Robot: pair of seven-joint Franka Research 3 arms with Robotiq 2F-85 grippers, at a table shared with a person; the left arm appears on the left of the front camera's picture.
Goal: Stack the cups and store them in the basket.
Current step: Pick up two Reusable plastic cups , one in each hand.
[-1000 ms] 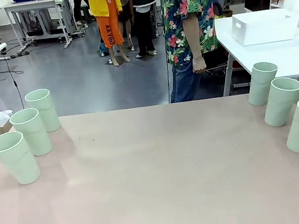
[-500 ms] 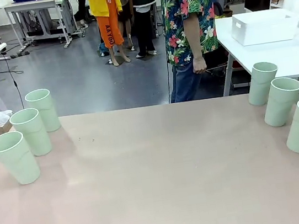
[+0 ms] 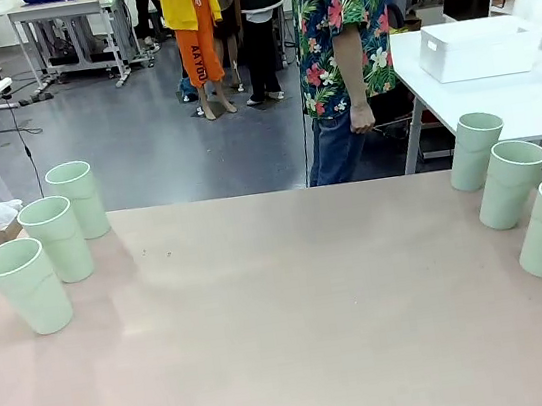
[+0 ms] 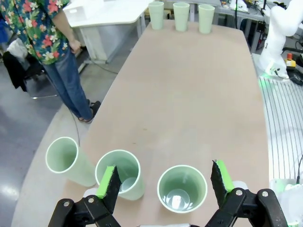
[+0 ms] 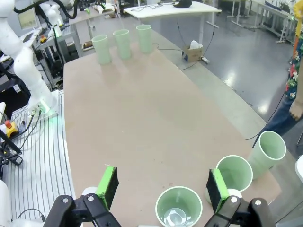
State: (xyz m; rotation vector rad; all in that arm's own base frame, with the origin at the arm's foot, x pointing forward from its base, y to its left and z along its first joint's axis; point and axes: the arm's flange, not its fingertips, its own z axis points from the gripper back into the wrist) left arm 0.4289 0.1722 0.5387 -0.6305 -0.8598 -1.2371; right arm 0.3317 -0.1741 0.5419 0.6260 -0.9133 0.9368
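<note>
Left hand (image 4: 164,178) hovering wide open, empty, over left cups (image 3: 54,238); right hand (image 5: 162,184) doing likewise over right cups (image 3: 513,184). Nothing stacked yet. Basket (image 3: 480,50) sitting on side table (image 3: 539,100). Next: descending, pinching one cup wall.

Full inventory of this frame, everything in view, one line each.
table: one, beige, foreground.
cups: six, pale green, upright on the table; a row of three at its left end, a row of three at its right end.
basket: one, white, on the side table.
side table: one, white, far right.
person: one, floral shirt and jeans, standing at the far side.
left hand: one, black with green pads, open, above the left cups, holding nothing.
right hand: one, black with green pads, open, above the right cups, holding nothing.
</note>
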